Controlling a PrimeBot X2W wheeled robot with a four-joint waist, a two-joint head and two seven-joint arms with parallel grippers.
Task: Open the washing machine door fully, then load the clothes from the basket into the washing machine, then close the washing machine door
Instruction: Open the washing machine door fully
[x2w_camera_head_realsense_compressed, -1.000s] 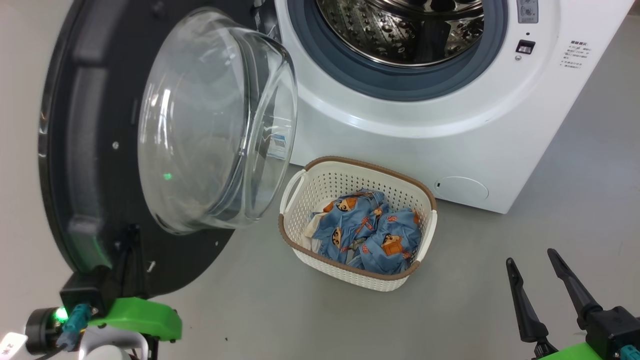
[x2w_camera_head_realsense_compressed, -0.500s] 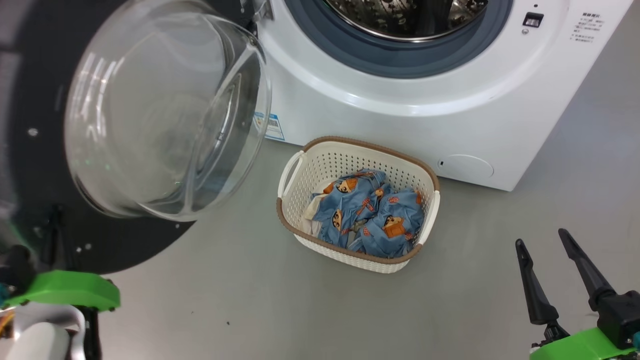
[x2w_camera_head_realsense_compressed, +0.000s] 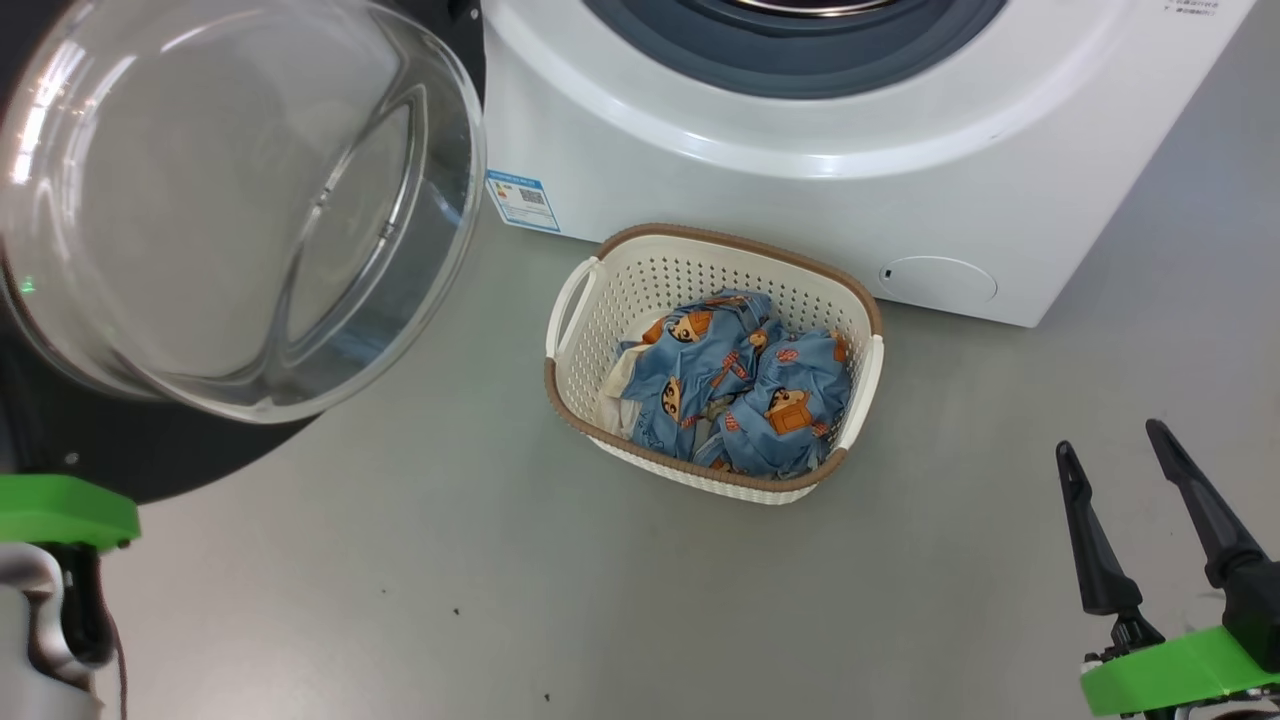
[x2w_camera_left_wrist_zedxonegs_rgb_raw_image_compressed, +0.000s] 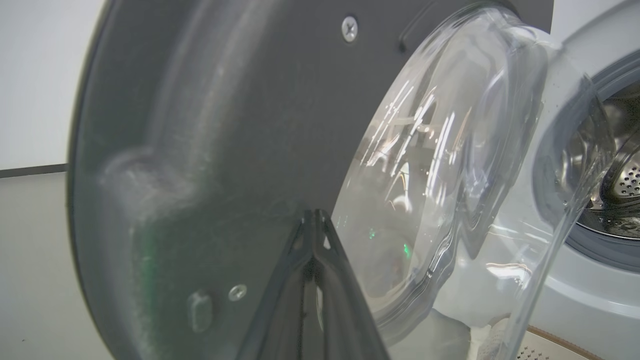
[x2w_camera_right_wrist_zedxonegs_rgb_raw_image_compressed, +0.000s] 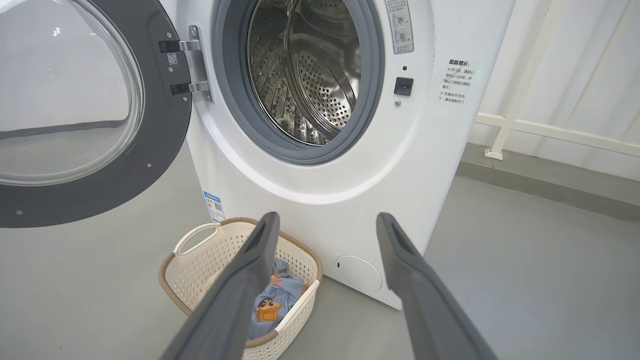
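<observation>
One crumpled heap of light blue clothes (x2w_camera_head_realsense_compressed: 735, 395), printed with orange-and-brown cartoon figures, fills the bottom of a cream perforated basket (x2w_camera_head_realsense_compressed: 700, 275) with a brown rim. A scrap of white cloth shows at the heap's left edge; how many garments there are cannot be made out. The basket stands on the grey floor (x2w_camera_head_realsense_compressed: 450, 560), just in front of the white washing machine (x2w_camera_head_realsense_compressed: 700, 190) and below its grey-ringed mouth. In the right wrist view the steel drum (x2w_camera_right_wrist_zedxonegs_rgb_raw_image_compressed: 320, 85) shines inside.

On the robot's left, the black door (x2w_camera_right_wrist_zedxonegs_rgb_raw_image_compressed: 95, 110) stands wide open on its hinge (x2w_camera_right_wrist_zedxonegs_rgb_raw_image_compressed: 192, 65), its bulging glass bowl facing the room. The head view cuts off its top and left side.

Well to the right of the basket, the right claw (x2w_camera_head_realsense_compressed: 1110, 440) hovers above the floor, fingers spread wide, gripping nothing. The left claw (x2w_camera_left_wrist_zedxonegs_rgb_raw_image_compressed: 314, 222) has its fingers pressed together, nothing between them, tips pointing at the door's blurred dark inner face beside the glass. Whether they touch it cannot be told.
</observation>
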